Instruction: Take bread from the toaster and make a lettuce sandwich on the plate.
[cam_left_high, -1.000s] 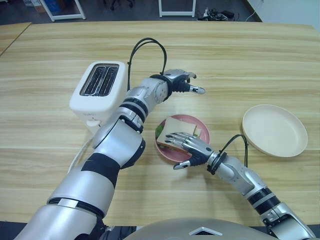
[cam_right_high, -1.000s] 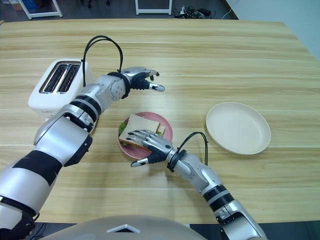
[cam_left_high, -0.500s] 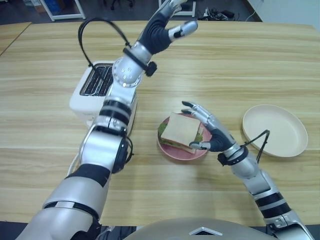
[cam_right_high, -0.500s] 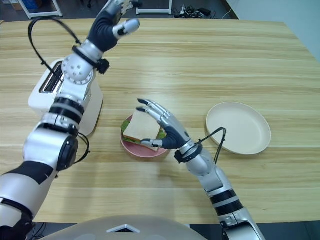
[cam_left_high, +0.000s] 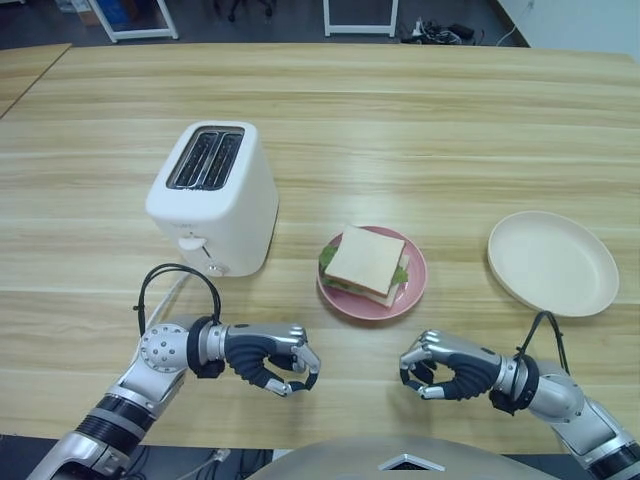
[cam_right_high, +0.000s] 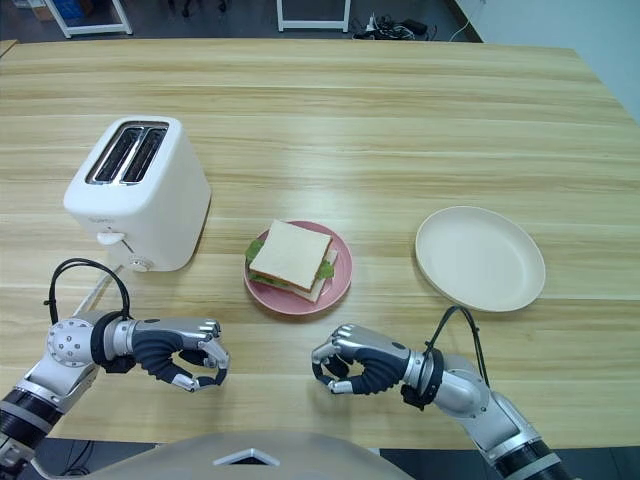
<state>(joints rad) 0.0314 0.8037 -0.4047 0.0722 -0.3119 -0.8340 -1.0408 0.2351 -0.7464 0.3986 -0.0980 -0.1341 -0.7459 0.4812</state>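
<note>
On the pink plate (cam_left_high: 418, 285) the lettuce sandwich (cam_left_high: 367, 260) looks soft and loosely stacked, best held gently by opposite crusts; left hand (cam_left_high: 270, 358) and right hand (cam_left_high: 445, 365) curl empty.

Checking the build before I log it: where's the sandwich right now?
In the left eye view the sandwich lies centre frame on the pink plate, with the toaster to its left and the cream plate to its right.

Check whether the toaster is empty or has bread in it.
Empty, as far as shows: both slots of the toaster look dark, with nothing sticking up. Their bottoms are hidden.
</note>
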